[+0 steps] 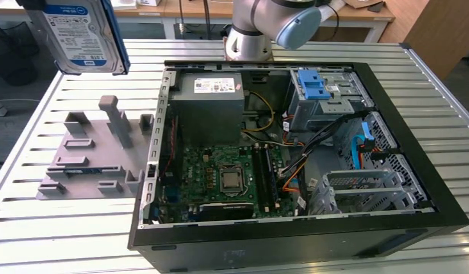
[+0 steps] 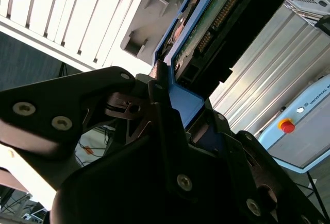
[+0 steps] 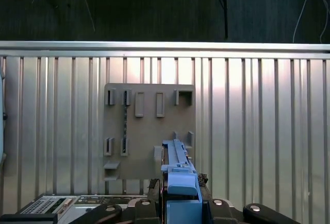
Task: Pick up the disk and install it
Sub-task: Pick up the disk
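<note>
The slatted metal table [image 1: 59,240] carries an open computer case [image 1: 295,245] and, on the exterior view's left of it, a grey fixture plate [image 1: 82,171]. The disk [image 1: 82,34] is held in the air, label visible, clear of the table and above the fixture plate. In the second wrist view, the gripper [image 2: 178,108] is clamped on the disk's blue carrier frame.

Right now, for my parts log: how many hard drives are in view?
1: the disk, held by the end effector over the grey fixture plate. The drive bay may hide another.
</note>
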